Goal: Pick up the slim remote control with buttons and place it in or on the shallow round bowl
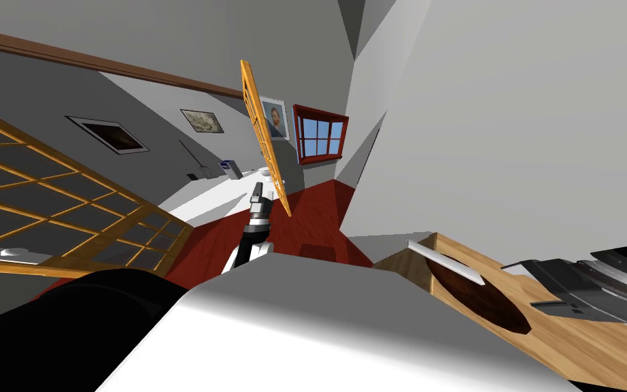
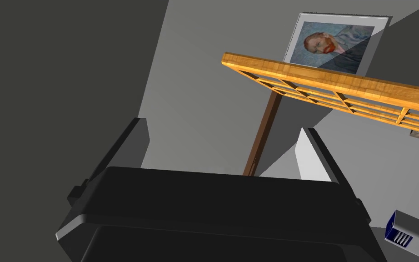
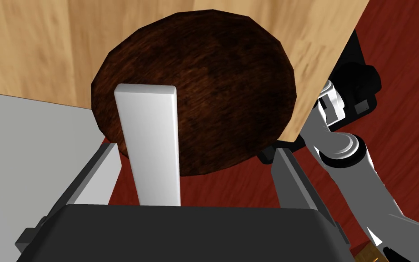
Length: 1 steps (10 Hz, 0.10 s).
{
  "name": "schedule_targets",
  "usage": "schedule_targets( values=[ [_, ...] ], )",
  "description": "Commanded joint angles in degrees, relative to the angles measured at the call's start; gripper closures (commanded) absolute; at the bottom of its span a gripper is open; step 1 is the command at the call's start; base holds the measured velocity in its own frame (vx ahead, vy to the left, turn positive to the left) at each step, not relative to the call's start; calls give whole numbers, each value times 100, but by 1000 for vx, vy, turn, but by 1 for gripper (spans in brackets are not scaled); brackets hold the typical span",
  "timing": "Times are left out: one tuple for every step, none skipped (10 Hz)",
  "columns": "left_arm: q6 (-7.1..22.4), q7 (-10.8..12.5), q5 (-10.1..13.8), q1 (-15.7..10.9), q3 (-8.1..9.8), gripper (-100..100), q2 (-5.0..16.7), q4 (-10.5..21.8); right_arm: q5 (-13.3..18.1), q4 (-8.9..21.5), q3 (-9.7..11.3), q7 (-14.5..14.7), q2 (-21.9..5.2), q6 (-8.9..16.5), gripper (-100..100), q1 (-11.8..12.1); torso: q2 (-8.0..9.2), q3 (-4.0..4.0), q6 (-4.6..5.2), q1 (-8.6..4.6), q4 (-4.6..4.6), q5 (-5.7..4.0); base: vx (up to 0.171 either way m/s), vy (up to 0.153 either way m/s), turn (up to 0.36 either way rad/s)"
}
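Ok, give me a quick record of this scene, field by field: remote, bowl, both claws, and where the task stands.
remote: plain white slim slab, one end over the bowl, between the right claw's fingers but not gripped
bowl: dark brown, shallow, round, near a corner of the wooden table
right claw: open, over the bowl's near rim
left claw: open, stretched forward, away from the table
status: remote looks laid on the bowl
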Motion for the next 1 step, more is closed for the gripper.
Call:
schedule_targets(
  values=[
    [0, 0, 0, 0, 0, 0, 0, 0, 0, 0, 0, 0, 0, 0, 0, 0, 0, 0, 0, 0, 0, 0, 0, 0, 0]
  ],
)
